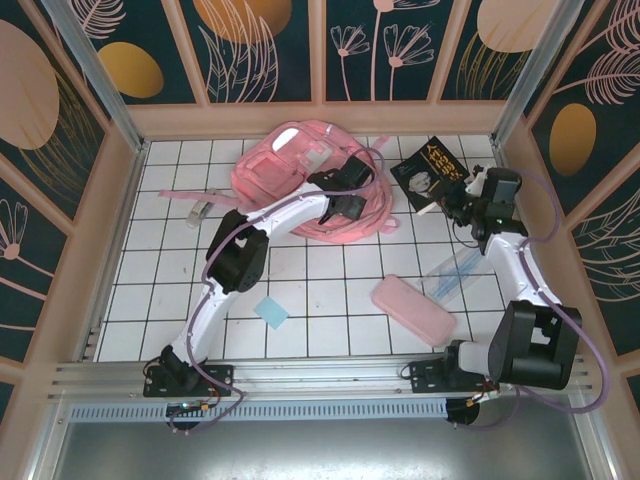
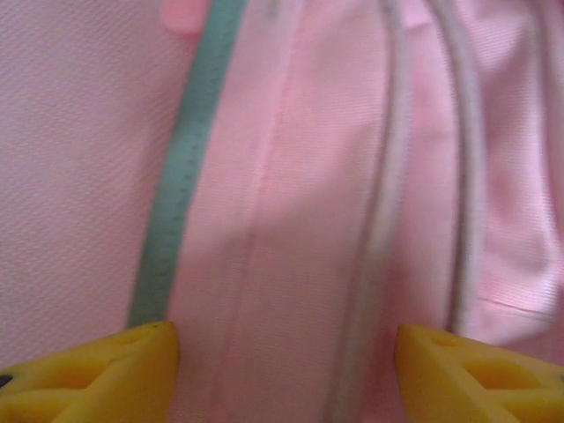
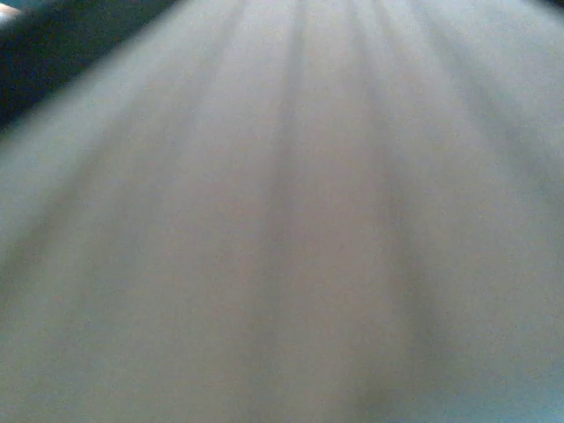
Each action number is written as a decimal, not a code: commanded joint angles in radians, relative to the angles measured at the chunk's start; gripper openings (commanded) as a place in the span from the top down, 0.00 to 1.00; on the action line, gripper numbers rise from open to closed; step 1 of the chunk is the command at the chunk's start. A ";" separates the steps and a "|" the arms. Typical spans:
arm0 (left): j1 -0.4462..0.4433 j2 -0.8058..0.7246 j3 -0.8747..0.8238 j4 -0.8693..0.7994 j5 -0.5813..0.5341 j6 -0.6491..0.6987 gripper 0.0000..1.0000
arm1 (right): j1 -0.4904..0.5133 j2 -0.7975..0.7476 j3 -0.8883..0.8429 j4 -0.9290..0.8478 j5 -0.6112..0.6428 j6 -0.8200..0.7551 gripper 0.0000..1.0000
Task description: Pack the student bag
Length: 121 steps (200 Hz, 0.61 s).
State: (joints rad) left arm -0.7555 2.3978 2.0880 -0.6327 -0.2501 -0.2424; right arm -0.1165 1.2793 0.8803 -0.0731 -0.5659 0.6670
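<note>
Left pincer (image 2: 282,366): stands open, yellow fingertips (image 2: 97,370) spread well apart, low over the pink cloth of the student bag (image 2: 291,176), clamping nothing. Looks down on a green band (image 2: 181,203) running up that cloth and on two pale grey cords (image 2: 388,203) to its right. From above, outward from the near edge of the white-tiled table (image 1: 160,300). Small blue square (image 1: 270,312): lies flat on the tiles between the two arms, nearer the left one. Pink pencil case (image 1: 413,308): lies slantwise to the right of it, well apart from the bag. Clear bluish sheet (image 1: 455,270): rests just beyond the case, beside the right forearm. Farther out, student bag: slumps flat on the middle-far tiles, pale shiny pocket facing up near its far end, straps looped at its right side; has the left pincer over its near right part. Pink strap (image 1: 190,192): trails leftward from the bag along the tiles. Small pale tube (image 1: 200,211): lies just this side of that strap, left of the bag. Dark book (image 1: 428,170): tilted, just beside the looped straps, cover up with pale lettering. At the book's right edge, right pincer (image 1: 458,197): touching or just beside, cannot tell which; hides its jaws from the top camera, so cannot tell whether open or closed. Faces, in its own wrist view, a blurred pale grey surface (image 3: 282,247), dark at the upper left corner.
</note>
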 commanded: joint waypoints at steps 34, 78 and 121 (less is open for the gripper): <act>0.005 0.082 -0.008 -0.057 0.066 0.054 0.33 | -0.004 -0.056 -0.006 0.068 -0.016 -0.014 1.00; 0.004 0.080 -0.074 -0.058 0.018 0.058 0.68 | -0.004 -0.067 -0.009 0.080 -0.015 -0.013 1.00; 0.021 -0.001 0.011 -0.077 0.024 0.056 1.00 | -0.011 -0.108 -0.012 0.079 0.016 -0.037 1.00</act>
State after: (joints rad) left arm -0.7570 2.4279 2.0815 -0.6071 -0.2478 -0.1940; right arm -0.1165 1.2423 0.8677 -0.0727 -0.5644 0.6659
